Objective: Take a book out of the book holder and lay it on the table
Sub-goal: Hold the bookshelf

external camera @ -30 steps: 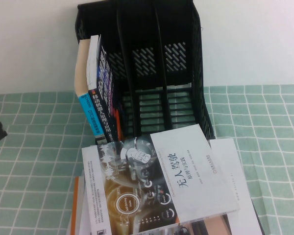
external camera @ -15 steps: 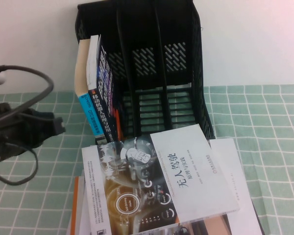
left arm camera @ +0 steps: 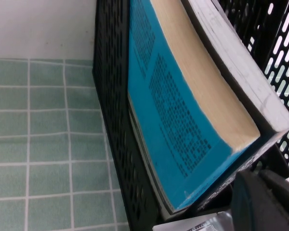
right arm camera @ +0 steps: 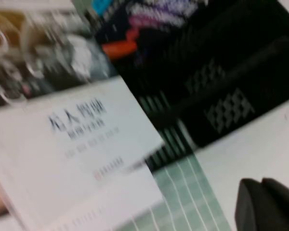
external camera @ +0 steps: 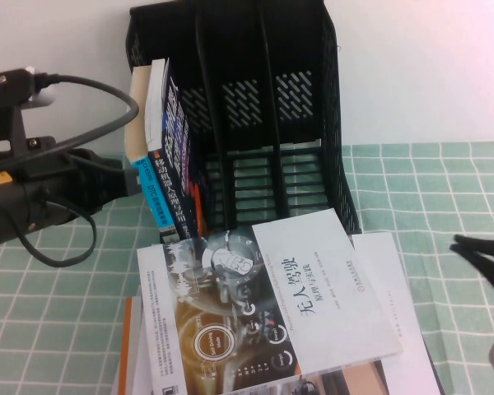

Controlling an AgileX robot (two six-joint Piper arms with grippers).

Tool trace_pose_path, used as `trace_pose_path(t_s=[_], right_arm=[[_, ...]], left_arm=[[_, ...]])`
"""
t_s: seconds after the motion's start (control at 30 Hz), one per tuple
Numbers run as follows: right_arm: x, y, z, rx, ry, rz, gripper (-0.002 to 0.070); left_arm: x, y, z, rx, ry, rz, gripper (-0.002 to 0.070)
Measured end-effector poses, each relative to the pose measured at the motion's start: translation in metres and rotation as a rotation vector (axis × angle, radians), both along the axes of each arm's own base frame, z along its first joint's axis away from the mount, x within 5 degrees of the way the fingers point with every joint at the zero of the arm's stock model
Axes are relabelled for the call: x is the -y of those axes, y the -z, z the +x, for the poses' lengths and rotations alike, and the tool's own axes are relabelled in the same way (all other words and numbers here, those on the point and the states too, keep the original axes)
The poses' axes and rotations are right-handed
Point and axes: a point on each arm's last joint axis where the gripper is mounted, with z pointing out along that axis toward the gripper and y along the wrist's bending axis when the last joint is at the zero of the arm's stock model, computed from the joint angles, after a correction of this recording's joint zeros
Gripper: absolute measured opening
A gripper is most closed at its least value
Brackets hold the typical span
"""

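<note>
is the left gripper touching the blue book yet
Cannot tell. In the high view the left gripper overlaps the blue book; neither that nor the wrist view shows contact or a gap.

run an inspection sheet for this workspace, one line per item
surface: table, pale green gridded cloth.
job's things: dark book stands in the left slot of the black book holder, not yet out.
clutter: blue-spined book beside it in the same slot; white-and-grey book lies flat on a stack in front of the holder.
grippers: left gripper at the blue-spined book's outer side, open; right gripper low at the right edge over the cloth, open, holding nothing.
cables: black cable loops over the left arm.
surroundings: plain white wall behind.
</note>
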Motion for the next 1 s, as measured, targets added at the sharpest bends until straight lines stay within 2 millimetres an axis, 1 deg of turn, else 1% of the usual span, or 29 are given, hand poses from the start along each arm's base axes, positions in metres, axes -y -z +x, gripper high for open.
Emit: trace_pose_path(t_s=[0.03, 0.1, 0.2, 0.27, 0.33, 0.43, 0.53, 0.6, 0.73, 0.8, 0.9, 1.0], right_arm=[[0.003, -0.001, 0.003, 0.006, 0.037, -0.046, -0.0001], [0.016, -0.002, 0.008, -0.033, 0.182, -0.14, -0.0002], [0.033, -0.002, 0.01, -0.153, 0.379, -0.226, -0.0002], [0.036, 0.002, 0.006, -0.241, 0.429, -0.219, -0.0002], [0.031, 0.006, 0.002, -0.334, 0.407, -0.141, -0.0001], [0.011, 0.011, -0.002, -0.404, 0.277, 0.055, -0.0002], [-0.013, 0.017, 0.002, -0.369, 0.108, 0.239, -0.0002], [-0.03, 0.021, 0.009, -0.342, 0.019, 0.314, -0.0002], [-0.064, 0.032, 0.025, -0.303, -0.128, 0.404, -0.0002], [-0.083, 0.036, 0.037, -0.28, -0.191, 0.442, -0.0002], [-0.108, 0.04, 0.055, -0.259, -0.245, 0.482, -0.0002], [-0.131, 0.045, 0.075, -0.253, -0.263, 0.486, 0.0004]], left_arm=[[0.0, 0.0, 0.0, 0.002, 0.003, 0.004, -0.0003], [0.0, 0.0, 0.0, 0.008, 0.007, 0.012, -0.0003], [0.0, -0.001, 0.001, 0.015, 0.005, 0.011, -0.0003], [0.0, 0.0, 0.002, 0.011, 0.003, 0.005, -0.0003], [0.002, -0.001, 0.004, -0.006, 0.009, 0.003, -0.0003], [0.006, -0.006, 0.01, -0.035, 0.021, -0.011, -0.0003], [0.01, -0.011, 0.018, -0.053, 0.036, -0.011, -0.0003], [0.011, -0.016, 0.022, -0.049, 0.04, -0.015, -0.0003], [0.013, -0.029, 0.026, -0.026, 0.045, -0.032, -0.0003], [0.015, -0.032, 0.029, -0.028, 0.051, -0.033, -0.0003], [0.017, -0.031, 0.033, -0.046, 0.059, -0.034, -0.0003], [0.02, -0.026, 0.039, -0.076, 0.064, -0.034, -0.0003]])
